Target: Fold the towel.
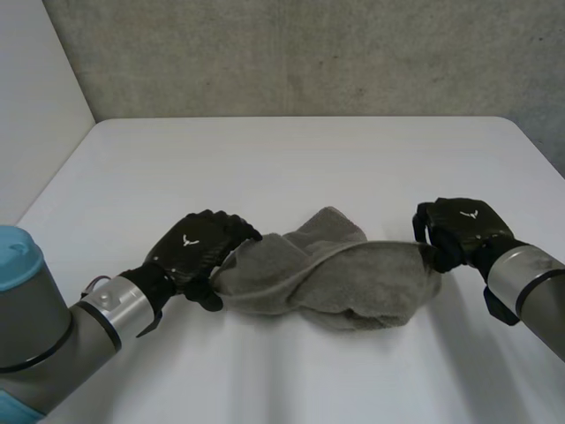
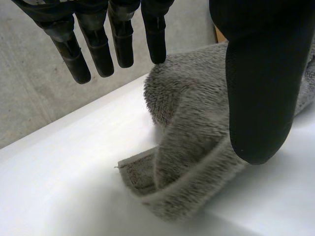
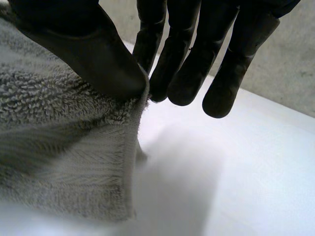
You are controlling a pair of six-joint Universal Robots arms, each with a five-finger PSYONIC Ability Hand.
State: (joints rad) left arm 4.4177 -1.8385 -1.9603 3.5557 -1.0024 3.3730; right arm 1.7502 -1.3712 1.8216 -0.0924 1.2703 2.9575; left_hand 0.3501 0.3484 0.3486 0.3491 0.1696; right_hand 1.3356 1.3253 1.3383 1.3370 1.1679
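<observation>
Lying in a bunched, twisted lump, the grey towel stretches between the two black hands near the front of the white table. The left hand is at the towel's left end, with its thumb over the fluffy cloth while its fingers stick out straight. The right hand is at the right end and squeezes the towel's edge between its own thumb and a finger, with a grey wall behind the table.
</observation>
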